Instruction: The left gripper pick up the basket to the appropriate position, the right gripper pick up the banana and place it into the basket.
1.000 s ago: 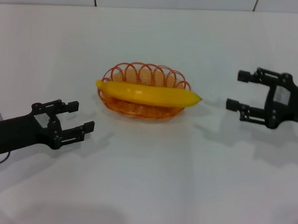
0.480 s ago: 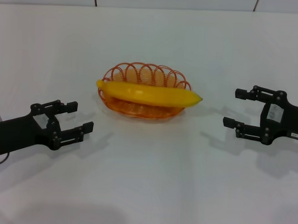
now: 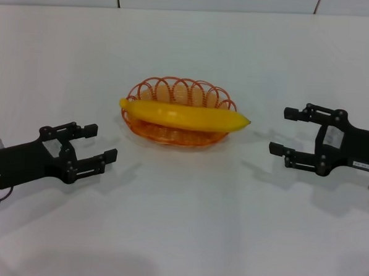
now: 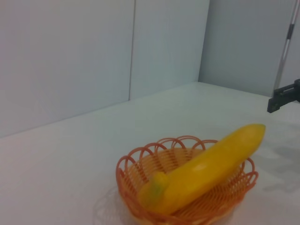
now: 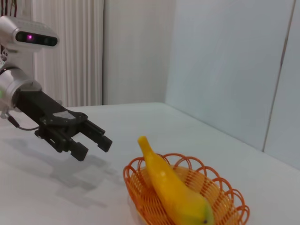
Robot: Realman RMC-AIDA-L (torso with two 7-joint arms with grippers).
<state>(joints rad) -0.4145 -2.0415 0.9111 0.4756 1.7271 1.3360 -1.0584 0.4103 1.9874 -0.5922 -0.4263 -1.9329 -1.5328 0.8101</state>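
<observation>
Curved bright yellow plastic banana (image 3: 184, 116) lies across the small oval orange wire basket (image 3: 176, 132), ends overhanging the rim; placement looks done. Black left gripper (image 3: 94, 145) and black right gripper (image 3: 285, 131) flank the basket, both spread wide, empty, apart from it

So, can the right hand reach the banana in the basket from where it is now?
Probably yes. The right hand is open, aimed at the banana, which lies across the basket rim; only bare table lies between.
</observation>
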